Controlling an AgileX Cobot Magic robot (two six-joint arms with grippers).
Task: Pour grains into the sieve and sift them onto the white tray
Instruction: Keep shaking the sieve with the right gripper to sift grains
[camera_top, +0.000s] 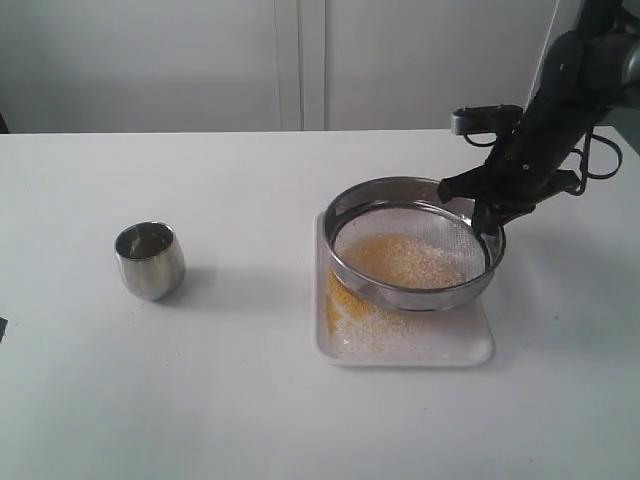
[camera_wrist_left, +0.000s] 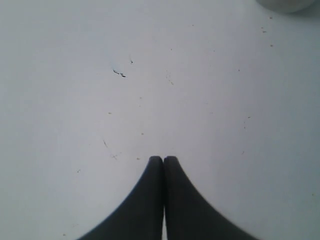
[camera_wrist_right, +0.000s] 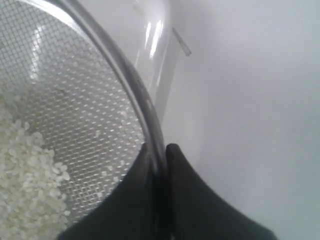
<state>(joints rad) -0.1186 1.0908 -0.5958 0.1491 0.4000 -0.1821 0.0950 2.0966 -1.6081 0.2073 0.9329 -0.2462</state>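
- Two hands are reported here: the right hand (camera_top: 486, 220) works at the sieve, and the left hand (camera_wrist_left: 163, 160) shows only in its own wrist view.
- Right hand: its dark fingers (camera_wrist_right: 190, 200) are pinched onto the steel rim of the sieve (camera_top: 420, 298), one inside the rim and one outside, at the sieve's far right edge.
- Left hand: its two fingertips are pressed together with nothing between them, over bare desk (camera_wrist_left: 75, 100) flecked with tiny specks.
- The sieve sits over the far part of the white tray (camera_top: 470, 352); whether its bottom touches the tray cannot be told.
- Inside the sieve, the grains (camera_top: 405, 260) lie in a patch on the mesh, yellowish on the left and paler toward the right. The right wrist view shows pale rice-like grains (camera_wrist_right: 25, 175) on the wire mesh (camera_wrist_right: 75, 100).
- More grains, mostly yellow, are scattered on the tray's near left part (camera_top: 350, 312), beside and below the sieve's rim.
- A small rounded steel cup (camera_top: 150, 260) stands upright on the desk (camera_top: 250, 390), well apart to the left of the tray.
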